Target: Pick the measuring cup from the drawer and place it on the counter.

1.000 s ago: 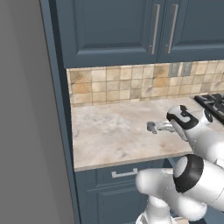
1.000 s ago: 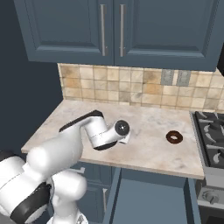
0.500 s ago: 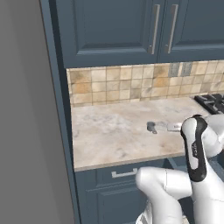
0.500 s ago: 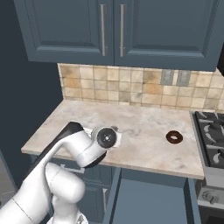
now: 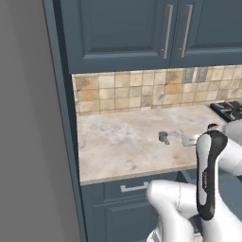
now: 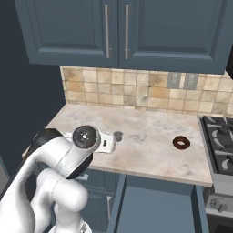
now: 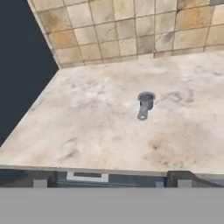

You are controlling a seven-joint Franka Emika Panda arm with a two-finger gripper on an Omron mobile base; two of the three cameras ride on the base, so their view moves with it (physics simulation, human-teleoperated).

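On the beige marbled stone counter (image 7: 87, 127), the small dark grey metal measuring cup (image 7: 145, 104) stands upright and free, well clear of the brown ring doughnut (image 6: 181, 143). Placement appears done; whether the fingers are spread or closed cannot be told. Judged next: simply clear the arm away.

A brown doughnut (image 6: 181, 143) lies at right of centre; black stove grates (image 6: 219, 144) fill the right edge.
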